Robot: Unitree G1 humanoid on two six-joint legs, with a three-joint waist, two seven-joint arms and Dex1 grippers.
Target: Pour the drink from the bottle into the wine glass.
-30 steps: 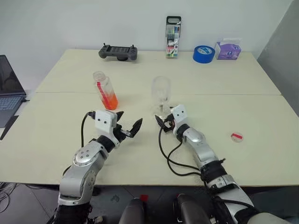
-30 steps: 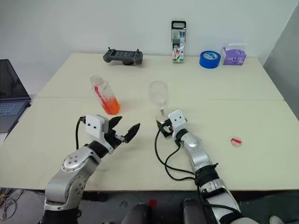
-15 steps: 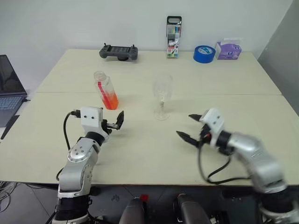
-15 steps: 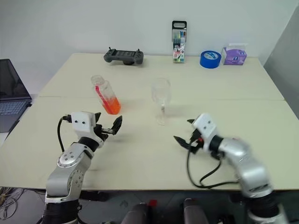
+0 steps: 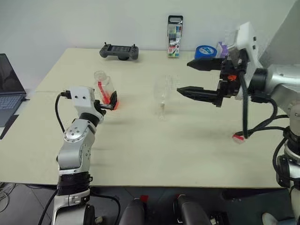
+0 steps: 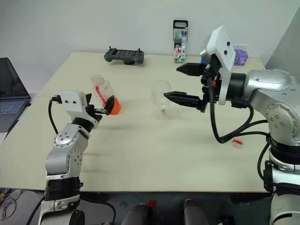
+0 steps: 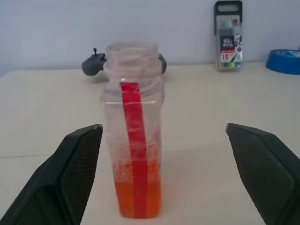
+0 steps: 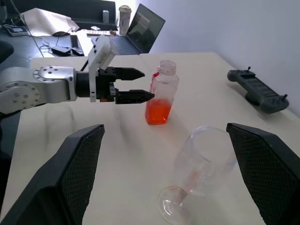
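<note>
I see the uncapped bottle [image 7: 133,140] upright on the bench [image 5: 187,150], orange drink [image 7: 138,199] low inside, framed by my released left tool [image 5: 112,99]. The wine glass [image 5: 162,96] stands right of the bottle. My right tool [image 5: 190,77] hovers spread wide beside the glass.

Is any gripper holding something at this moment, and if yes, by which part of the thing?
Nothing is held. The left gripper is open with its fingers either side of the bottle, not touching it. The right gripper is open, raised beside the wine glass.
</note>
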